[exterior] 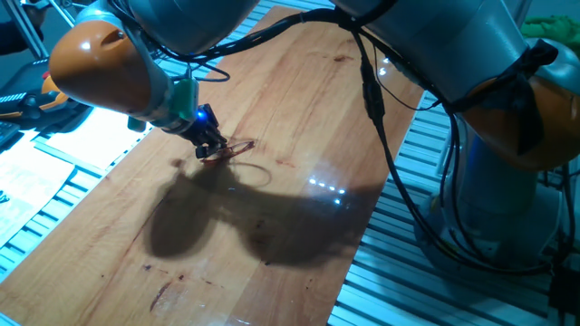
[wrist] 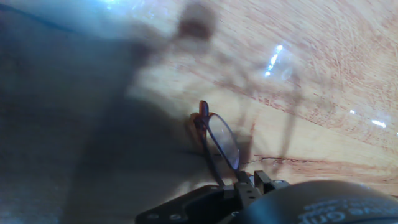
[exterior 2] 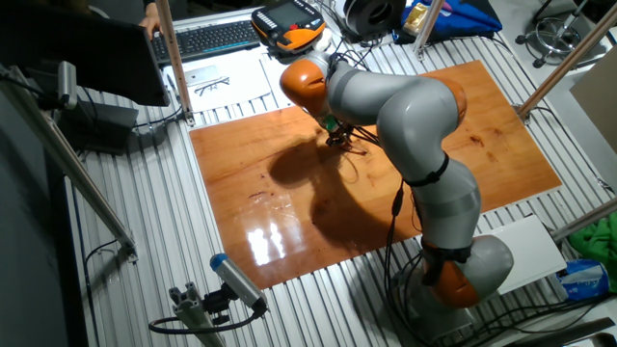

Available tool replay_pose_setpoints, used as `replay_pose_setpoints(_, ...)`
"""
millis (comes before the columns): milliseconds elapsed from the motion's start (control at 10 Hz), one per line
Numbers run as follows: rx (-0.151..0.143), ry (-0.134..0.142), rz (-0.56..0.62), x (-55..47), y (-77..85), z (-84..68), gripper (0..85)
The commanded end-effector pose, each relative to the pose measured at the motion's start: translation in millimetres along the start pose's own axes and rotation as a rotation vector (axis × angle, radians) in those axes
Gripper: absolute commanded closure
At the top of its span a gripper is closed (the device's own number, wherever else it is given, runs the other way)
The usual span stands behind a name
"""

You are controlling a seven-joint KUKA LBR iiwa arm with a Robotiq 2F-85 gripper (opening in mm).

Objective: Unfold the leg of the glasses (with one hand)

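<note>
Reddish-brown wire is all I have to steer by: the glasses [exterior: 229, 149] hang just above the wooden counter [exterior: 299, 100], right at the tip of my tool [exterior: 212, 148], with the frame reaching away from the fingertips. From the hand view a thin leg runs from the frame straight down into the dark fingers [wrist: 249, 183], so I judge the tool is pinched nearly closed on that leg, though the contact itself is blurred and I would not swear to it. To do this step well I would swing the leg outward in a slow arc about its hinge rather than pull straight, since nothing else holds the frame down and a straight tug would only drag the whole pair along. Lowering the rims to press lightly against the counter should give the hinge something to work against. I would also keep the pinch gentle, as wire this fine looks easy to bend. In the hand view one slim oval rim [wrist: 222, 138] stands on edge, its lens faintly bluish, with a small reddish lug at its top.
</note>
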State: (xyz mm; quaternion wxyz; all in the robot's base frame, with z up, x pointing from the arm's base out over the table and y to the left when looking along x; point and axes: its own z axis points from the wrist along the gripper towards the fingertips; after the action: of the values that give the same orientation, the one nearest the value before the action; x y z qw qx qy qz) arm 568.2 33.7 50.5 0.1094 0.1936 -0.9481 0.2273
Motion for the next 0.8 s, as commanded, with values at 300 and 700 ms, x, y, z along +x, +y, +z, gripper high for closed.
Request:
replay_pose_setpoints(300,0.002,-0.004,0.008,1.2,2.3,2.8,68.0)
replay_pose_setpoints(700,0.02,-0.006,0.003,-0.2,1.3,6.8,68.0)
